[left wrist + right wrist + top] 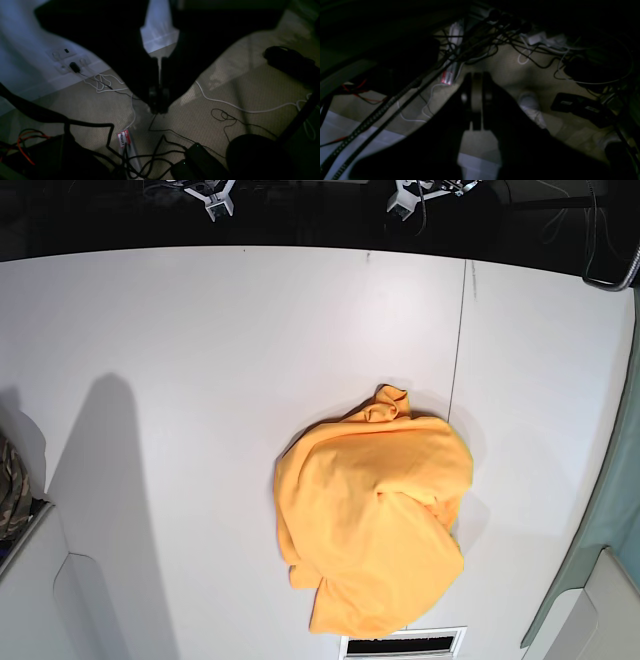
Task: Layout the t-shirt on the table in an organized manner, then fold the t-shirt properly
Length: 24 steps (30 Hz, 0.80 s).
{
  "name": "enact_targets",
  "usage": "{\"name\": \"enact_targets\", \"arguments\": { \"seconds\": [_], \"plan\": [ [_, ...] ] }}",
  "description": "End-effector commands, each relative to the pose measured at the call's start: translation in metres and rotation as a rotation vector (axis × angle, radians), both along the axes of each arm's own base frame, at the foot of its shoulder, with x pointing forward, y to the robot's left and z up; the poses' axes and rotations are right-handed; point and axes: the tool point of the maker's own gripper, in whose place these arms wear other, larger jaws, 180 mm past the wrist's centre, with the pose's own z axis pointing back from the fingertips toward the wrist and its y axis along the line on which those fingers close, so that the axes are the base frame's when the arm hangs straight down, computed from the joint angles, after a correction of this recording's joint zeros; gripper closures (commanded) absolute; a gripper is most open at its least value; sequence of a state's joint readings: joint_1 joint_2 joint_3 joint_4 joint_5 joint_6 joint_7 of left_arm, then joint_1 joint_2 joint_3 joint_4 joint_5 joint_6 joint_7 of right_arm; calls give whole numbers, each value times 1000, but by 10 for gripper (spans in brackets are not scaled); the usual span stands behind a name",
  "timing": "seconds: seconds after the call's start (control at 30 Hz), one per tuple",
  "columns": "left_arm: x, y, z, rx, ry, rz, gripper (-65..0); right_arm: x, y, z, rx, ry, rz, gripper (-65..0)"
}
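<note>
So the t-shirt point(372, 515) is just a crumpled heap on the bench point(200, 380), right of centre near the front edge. Nothing is laid out yet, so we're at the very start. Both arms are parked off the bench: left gripper point(159, 100) and right gripper point(477, 97) have fingers closed, holding nothing. Next they'd need to reach in, grab an edge and spread it flat.
</note>
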State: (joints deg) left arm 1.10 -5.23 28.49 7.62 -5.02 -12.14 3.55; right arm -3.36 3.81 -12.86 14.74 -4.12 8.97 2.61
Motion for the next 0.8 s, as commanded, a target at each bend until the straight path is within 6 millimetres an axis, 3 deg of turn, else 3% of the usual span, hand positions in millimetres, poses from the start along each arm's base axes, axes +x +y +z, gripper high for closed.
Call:
{"name": "enact_targets", "arguments": {
  "seconds": [0.0, 0.5, 0.77],
  "plan": [
    [1, -1, 0, -9, -4, 3, -4, 1, -1, 0, -1, -11, -2, 0],
    [-15, -3, 1, -20, 5, 6, -4, 5, -1, 1, 0, -23, -2, 0],
    [-42, -10, 5, -64, -14, 13, -4, -17, -8, 4, -2, -22, 3, 0]
  ]
}}
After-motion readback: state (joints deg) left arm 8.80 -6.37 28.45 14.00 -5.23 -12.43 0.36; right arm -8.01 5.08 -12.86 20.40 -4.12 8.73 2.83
